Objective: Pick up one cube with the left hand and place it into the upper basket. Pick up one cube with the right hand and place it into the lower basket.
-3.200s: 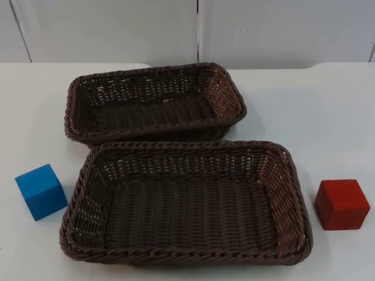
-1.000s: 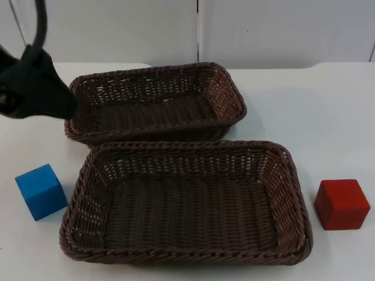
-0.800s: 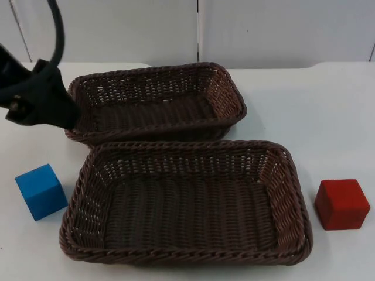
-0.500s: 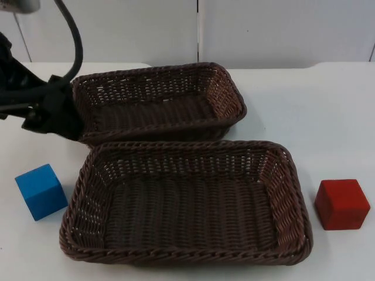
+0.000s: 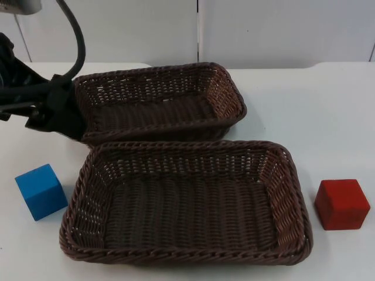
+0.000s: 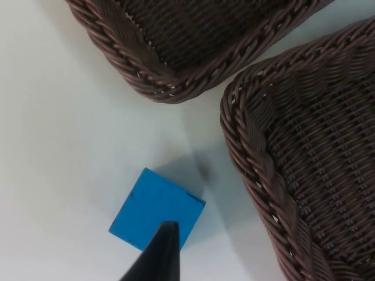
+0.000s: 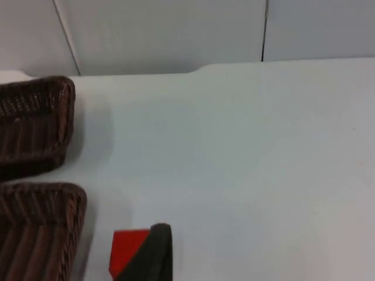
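White table (image 5: 328, 111). Left gripper (image 5: 58, 114) at 12 o'clock of blue cube (image 5: 41, 191); claw state cannot be told. Cube likely rigid, light; grasp opposite flat faces.

Left claw (image 5: 58, 117) low at the table's left side — arm reaching in, right arm moving

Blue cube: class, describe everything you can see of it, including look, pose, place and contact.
The blue cube is a plain, matte, solid-coloured block with sharp edges and no markings. It sits flat on the white table, turned a little askew, just left of the lower basket without touching it. The left tool hangs above and behind it; nothing grips it.
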Available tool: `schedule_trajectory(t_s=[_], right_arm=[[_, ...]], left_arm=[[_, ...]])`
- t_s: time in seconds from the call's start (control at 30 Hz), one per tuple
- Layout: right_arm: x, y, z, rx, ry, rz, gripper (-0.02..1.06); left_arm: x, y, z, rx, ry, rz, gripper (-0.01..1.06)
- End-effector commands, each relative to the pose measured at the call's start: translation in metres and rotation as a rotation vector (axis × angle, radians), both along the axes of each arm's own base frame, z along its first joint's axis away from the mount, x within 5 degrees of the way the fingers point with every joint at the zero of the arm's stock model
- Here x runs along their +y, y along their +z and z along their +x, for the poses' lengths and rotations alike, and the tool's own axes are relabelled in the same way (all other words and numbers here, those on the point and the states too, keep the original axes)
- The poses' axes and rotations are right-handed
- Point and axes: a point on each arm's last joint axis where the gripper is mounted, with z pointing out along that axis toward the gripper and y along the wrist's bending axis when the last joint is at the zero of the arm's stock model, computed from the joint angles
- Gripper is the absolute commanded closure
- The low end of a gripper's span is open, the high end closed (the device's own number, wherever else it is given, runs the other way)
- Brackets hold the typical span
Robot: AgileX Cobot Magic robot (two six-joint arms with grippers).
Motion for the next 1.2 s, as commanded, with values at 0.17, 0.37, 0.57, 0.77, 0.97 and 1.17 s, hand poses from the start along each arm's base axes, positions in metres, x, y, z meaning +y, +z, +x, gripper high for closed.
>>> schedule_trajectory(t_s=[0.17, 0.37, 0.57, 0.77, 0.97, 1.17], right_arm=[[0.005, 0.029, 0.070, 0.039, -0.025, 0.023, -0.01], [0.010, 0.040, 0.135, 0.134, -0.020, 0.005, -0.01], [0.014, 0.037, 0.188, 0.214, 0.009, -0.050, -0.01], [0.016, 0.015, 0.215, 0.293, 0.023, -0.073, -0.01], [0.016, 0.012, 0.222, 0.276, 0.037, -0.092, -0.01], [0.016, 0.012, 0.222, 0.275, 0.043, -0.103, 0.00]], left_arm=[[-0.003, 0.002, 0.000, 0.005, 0.007, -0.021, 0.00], [0.001, 0.001, -0.001, 0.001, -0.055, 0.052, 0.00], [0.011, -0.004, -0.005, 0.034, -0.140, 0.207, 0.00], [0.022, -0.004, -0.004, 0.014, -0.225, 0.381, 0.00], [0.024, -0.014, 0.004, 0.014, -0.314, 0.467, 0.00], [0.020, -0.039, 0.016, 0.047, -0.390, 0.483, 0.00]])
